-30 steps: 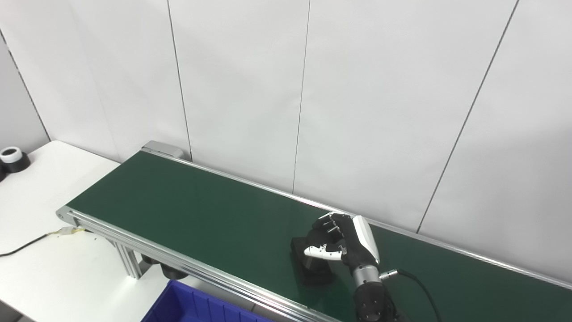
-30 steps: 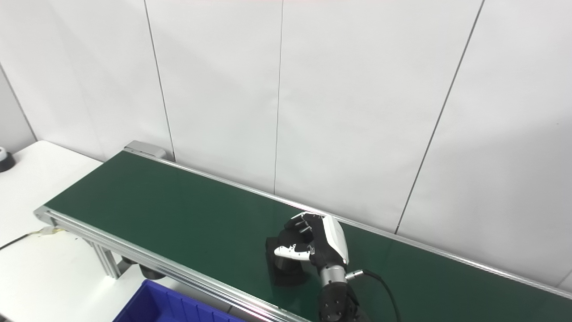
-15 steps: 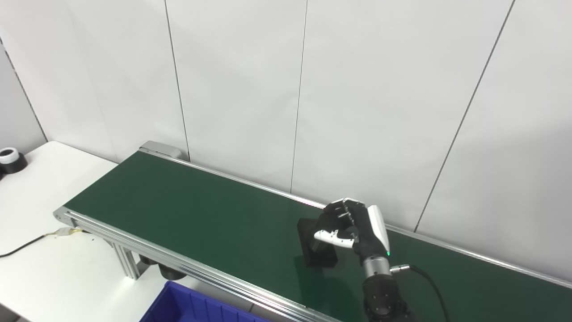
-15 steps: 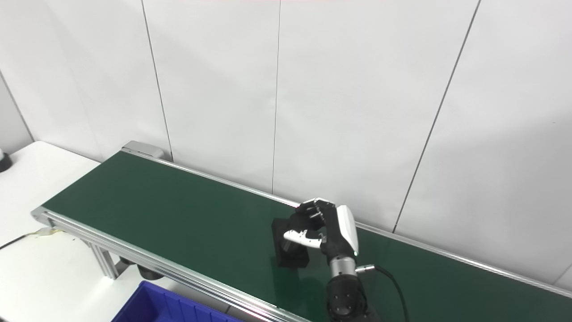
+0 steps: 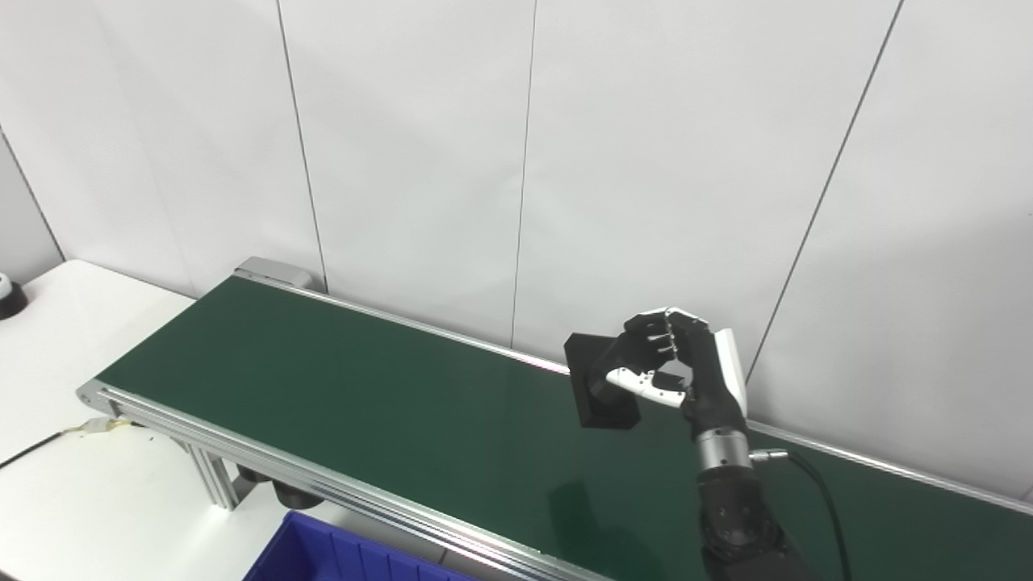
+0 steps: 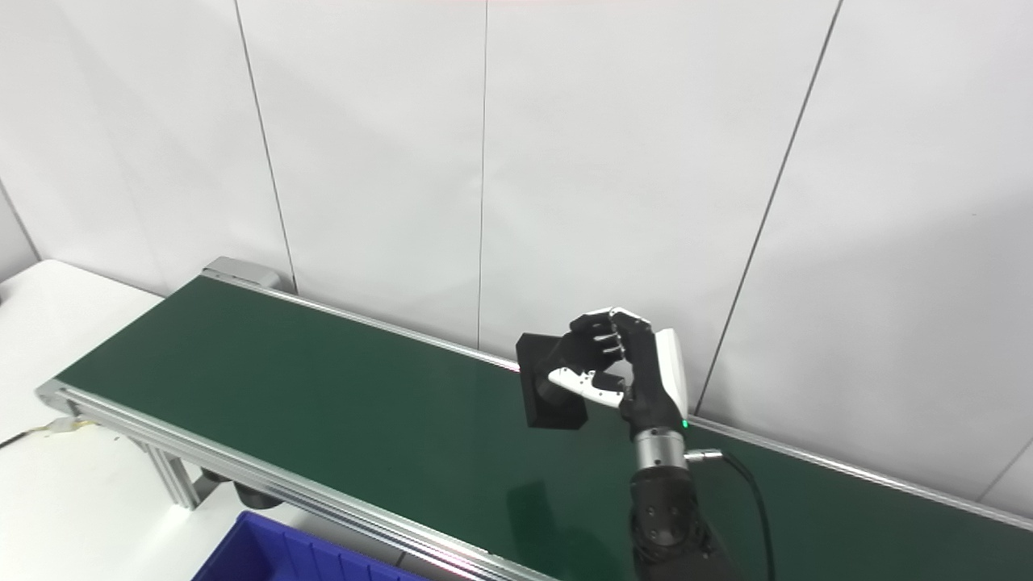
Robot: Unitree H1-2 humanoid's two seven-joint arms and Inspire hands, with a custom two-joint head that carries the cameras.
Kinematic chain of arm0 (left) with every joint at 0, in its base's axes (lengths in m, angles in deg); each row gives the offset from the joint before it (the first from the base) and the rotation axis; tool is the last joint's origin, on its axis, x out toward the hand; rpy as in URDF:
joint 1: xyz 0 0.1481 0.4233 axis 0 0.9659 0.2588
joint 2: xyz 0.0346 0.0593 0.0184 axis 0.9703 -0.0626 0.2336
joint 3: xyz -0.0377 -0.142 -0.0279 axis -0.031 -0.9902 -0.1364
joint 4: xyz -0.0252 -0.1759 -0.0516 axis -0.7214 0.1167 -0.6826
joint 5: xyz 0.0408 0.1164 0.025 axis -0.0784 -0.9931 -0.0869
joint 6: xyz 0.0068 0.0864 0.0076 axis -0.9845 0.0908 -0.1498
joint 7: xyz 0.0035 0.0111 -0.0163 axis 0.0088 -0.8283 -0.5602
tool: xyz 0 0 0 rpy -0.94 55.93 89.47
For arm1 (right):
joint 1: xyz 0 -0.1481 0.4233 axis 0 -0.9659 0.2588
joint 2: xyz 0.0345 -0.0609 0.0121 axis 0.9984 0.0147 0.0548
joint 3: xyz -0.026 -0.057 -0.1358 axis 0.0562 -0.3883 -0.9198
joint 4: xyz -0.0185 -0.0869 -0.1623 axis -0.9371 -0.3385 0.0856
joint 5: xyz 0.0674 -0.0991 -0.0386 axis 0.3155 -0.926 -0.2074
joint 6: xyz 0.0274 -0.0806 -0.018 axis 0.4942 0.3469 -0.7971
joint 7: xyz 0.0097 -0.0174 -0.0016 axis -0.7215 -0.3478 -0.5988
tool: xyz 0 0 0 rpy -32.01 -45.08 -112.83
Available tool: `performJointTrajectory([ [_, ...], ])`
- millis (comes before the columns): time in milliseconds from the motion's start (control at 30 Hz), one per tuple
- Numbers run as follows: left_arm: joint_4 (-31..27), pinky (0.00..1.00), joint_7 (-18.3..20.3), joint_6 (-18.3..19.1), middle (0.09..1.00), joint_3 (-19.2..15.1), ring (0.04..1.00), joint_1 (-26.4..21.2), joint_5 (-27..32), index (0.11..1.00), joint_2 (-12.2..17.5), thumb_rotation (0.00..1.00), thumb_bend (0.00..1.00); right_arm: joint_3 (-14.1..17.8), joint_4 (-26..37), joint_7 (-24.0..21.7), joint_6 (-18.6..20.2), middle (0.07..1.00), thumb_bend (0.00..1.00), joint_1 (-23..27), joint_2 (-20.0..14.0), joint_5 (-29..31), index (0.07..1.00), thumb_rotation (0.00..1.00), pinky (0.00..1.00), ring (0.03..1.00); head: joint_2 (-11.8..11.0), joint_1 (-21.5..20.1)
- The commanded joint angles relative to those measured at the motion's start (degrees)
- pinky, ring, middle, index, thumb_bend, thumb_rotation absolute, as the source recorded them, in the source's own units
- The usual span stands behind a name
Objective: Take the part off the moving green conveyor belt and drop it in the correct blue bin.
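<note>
The part (image 5: 601, 387) is a flat black block with a round boss. My right hand (image 5: 678, 375) is shut on it and holds it in the air above the green conveyor belt (image 5: 363, 403), near the belt's far rail. The part's shadow lies on the belt below. The same hand (image 6: 625, 367) and part (image 6: 549, 395) show in the right eye view. A blue bin (image 5: 339, 557) with ribbed walls shows only its top edge at the bottom, in front of the belt. My left hand is not in view.
The belt's aluminium frame stands on a white table (image 5: 64, 500) at the left, where a cable (image 5: 32, 452) lies. A black and white round object (image 5: 6, 292) sits at the far left edge. A white panelled wall stands close behind the belt.
My right hand has closed on the part and lifted it off the belt, up and towards the far rail. The camera has shifted slightly.
</note>
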Motion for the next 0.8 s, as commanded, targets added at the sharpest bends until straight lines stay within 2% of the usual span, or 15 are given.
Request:
performJointTrajectory([
  [0, -0.57, 0.66, 1.53, -1.10, 0.769, 0.13, 0.725, -1.08, -0.18, 0.761, -0.68, 0.30, 1.00, 1.25, 5.65, -0.36, -0.24, 0.512, 0.50, 1.72, -0.57, -0.45, 0.493, 0.00, 0.36, 0.452, 0.05, -0.69],
  [167, -0.90, 0.67, 3.65, -1.09, 0.782, -0.75, 0.746, -1.02, 0.71, 0.768, -0.27, 0.29, 0.99, 3.10, 17.60, -3.32, 3.61, 0.505, 0.50, -2.42, -2.95, -0.47, 0.495, 0.00, 0.36, 0.453, 0.24, -2.60],
  [400, -1.06, 0.67, 6.10, -1.10, 0.794, -2.49, 0.753, -0.79, 1.94, 0.777, -0.44, 0.27, 0.97, 6.64, 35.85, -7.90, 11.16, 0.512, 0.50, -10.12, -6.78, 0.18, 0.509, 0.00, 0.36, 0.430, 0.71, -6.00],
  [567, -1.80, 0.65, 6.94, -1.10, 0.783, -3.58, 0.733, -0.51, 1.84, 0.770, -0.38, 0.26, 0.97, 8.92, 45.17, -10.92, 12.72, 0.507, 0.50, -15.74, -8.96, 2.99, 0.504, 0.00, 0.37, 0.443, 1.34, -9.02],
  [767, -2.77, 0.65, 7.83, -1.10, 0.795, -4.49, 0.742, -0.11, 1.74, 0.785, -0.01, 0.27, 0.96, 11.41, 56.51, -12.03, 15.75, 0.501, 0.50, -23.03, -11.05, 2.23, 0.510, 0.00, 0.36, 0.450, 2.14, -11.95],
])
